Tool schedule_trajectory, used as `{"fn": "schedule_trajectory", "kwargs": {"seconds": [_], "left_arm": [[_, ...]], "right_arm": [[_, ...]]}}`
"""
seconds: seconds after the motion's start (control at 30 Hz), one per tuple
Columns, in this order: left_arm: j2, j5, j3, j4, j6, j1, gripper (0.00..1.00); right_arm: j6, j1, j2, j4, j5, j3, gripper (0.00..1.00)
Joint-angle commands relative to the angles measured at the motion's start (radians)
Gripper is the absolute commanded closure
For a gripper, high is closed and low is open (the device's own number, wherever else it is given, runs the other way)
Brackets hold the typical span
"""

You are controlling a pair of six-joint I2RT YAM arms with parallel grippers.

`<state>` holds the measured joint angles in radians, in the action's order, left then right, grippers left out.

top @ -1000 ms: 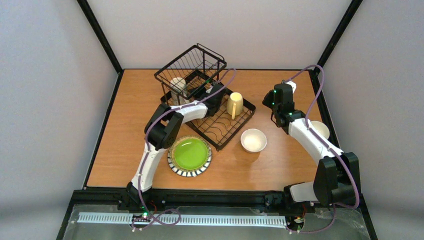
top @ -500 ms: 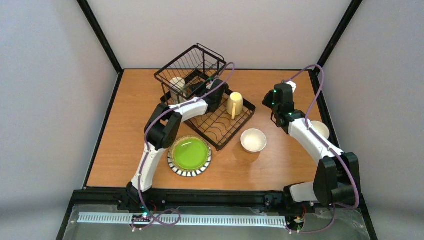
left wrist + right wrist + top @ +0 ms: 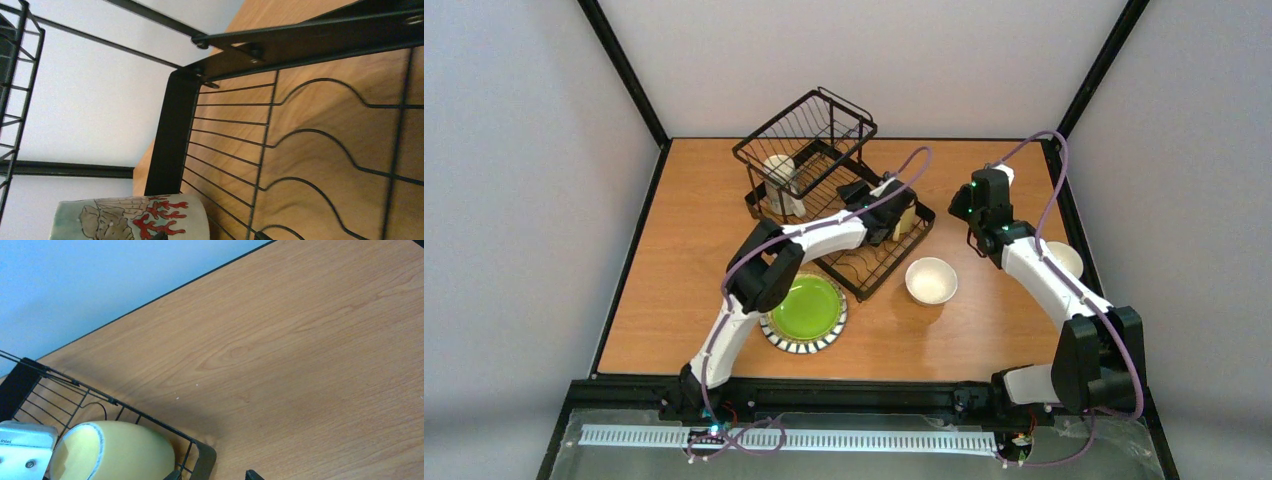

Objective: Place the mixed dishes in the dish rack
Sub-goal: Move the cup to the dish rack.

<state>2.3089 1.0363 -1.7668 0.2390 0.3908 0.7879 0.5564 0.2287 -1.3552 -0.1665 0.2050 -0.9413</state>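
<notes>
- wooden table [image 3: 684, 250]: two robot arms are bolted at its near edge, with dishes and a rack spread across it.
- dish rack [image 3: 879, 262]: black wire, set at an angle at the far middle, with its raised basket tier [image 3: 809, 125] at the far left end.
- left gripper [image 3: 859, 193]: reaches over the rack's flat base with its jaws spread wide and nothing between them.
- right gripper [image 3: 976, 197]: hangs over bare table just right of the rack, fingertips apart and empty.
- lime-green plate [image 3: 804, 308]: striped rim, flat on the table near the rack, partly under the left arm.
- white bowl [image 3: 931, 280]: upright on the table, just right of the rack's near corner.
- second bowl [image 3: 1069, 258]: at the right edge, half hidden behind the right arm.
- cream mug [image 3: 120, 452]: stands upside down in the rack's right corner, beside the left wrist.
- white mug [image 3: 778, 172]: stands in the rack under the basket tier.
</notes>
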Motion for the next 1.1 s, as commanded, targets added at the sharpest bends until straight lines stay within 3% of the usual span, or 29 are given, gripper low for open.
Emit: {"fn": "schedule_trajectory", "kwargs": {"seconds": [0.0,0.37,1.07], "left_arm": [[-0.072,0.009,-0.041,0.126,-0.087,0.027,0.02],[-0.145,0.060,0.034,0.223,-0.209,0.058,0.02],[-0.295,0.040,0.102,0.416,-0.457,0.197,0.02]], "right_arm": [[-0.032,0.004,0.022,-0.052,-0.006,-0.019,0.27],[-0.040,0.022,0.023,-0.059,-0.022,-0.010,0.28],[-0.039,0.081,-0.213,-0.049,-0.056,-0.161,0.28]]}}
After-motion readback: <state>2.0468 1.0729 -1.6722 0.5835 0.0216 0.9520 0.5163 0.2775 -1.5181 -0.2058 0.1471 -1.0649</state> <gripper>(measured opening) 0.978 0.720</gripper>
